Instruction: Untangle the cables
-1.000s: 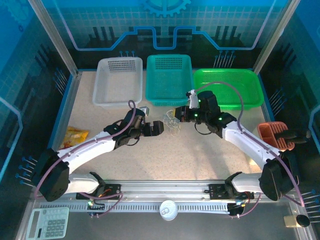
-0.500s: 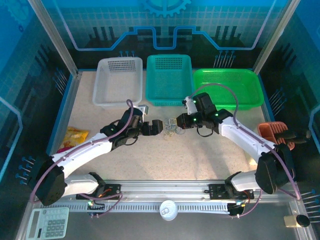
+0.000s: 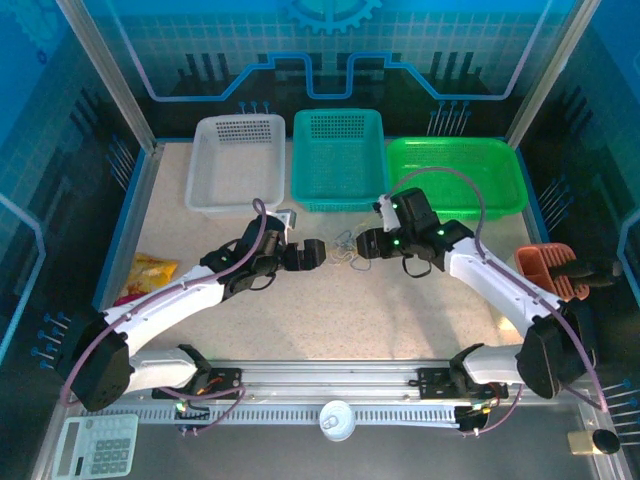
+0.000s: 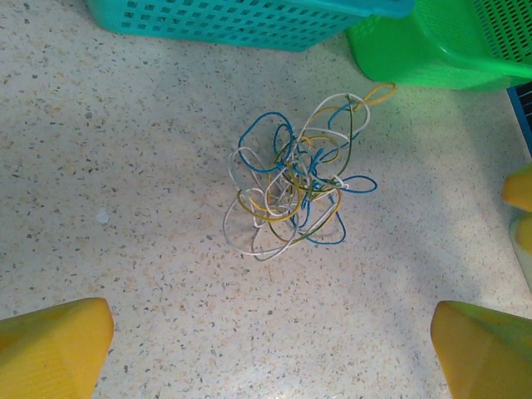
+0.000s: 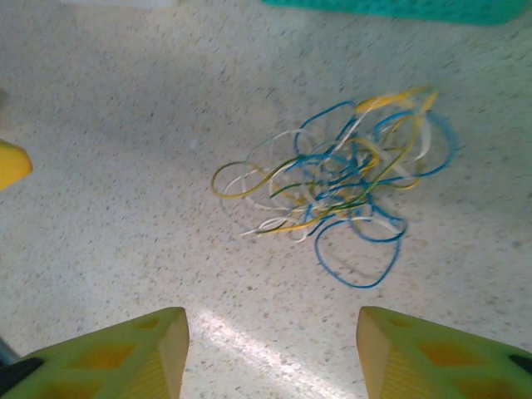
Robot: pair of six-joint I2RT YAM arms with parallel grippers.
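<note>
The cables (image 4: 295, 187) lie tangled on the desk (image 3: 400, 310) just in front of the teal basket (image 3: 338, 160). Left fingers (image 4: 54, 349) and right fingers (image 5: 432, 353) gape open, empty. Pinching several loops together would likely tighten the knot or drag the whole tangle.

Brightly, evenly lit from overhead; soft shadows on worktop (image 3: 380, 310); cables (image 5: 332, 179) slightly blurred in right wrist view.

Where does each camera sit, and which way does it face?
Top external: above and behind the arms, facing down; left gripper and right gripper flank the cables.
Left wrist: on the left arm, facing down at the cables; yellow fingertips show.
Right wrist: same, from the right arm; yellow fingertips.
All three share the cables.
</note>
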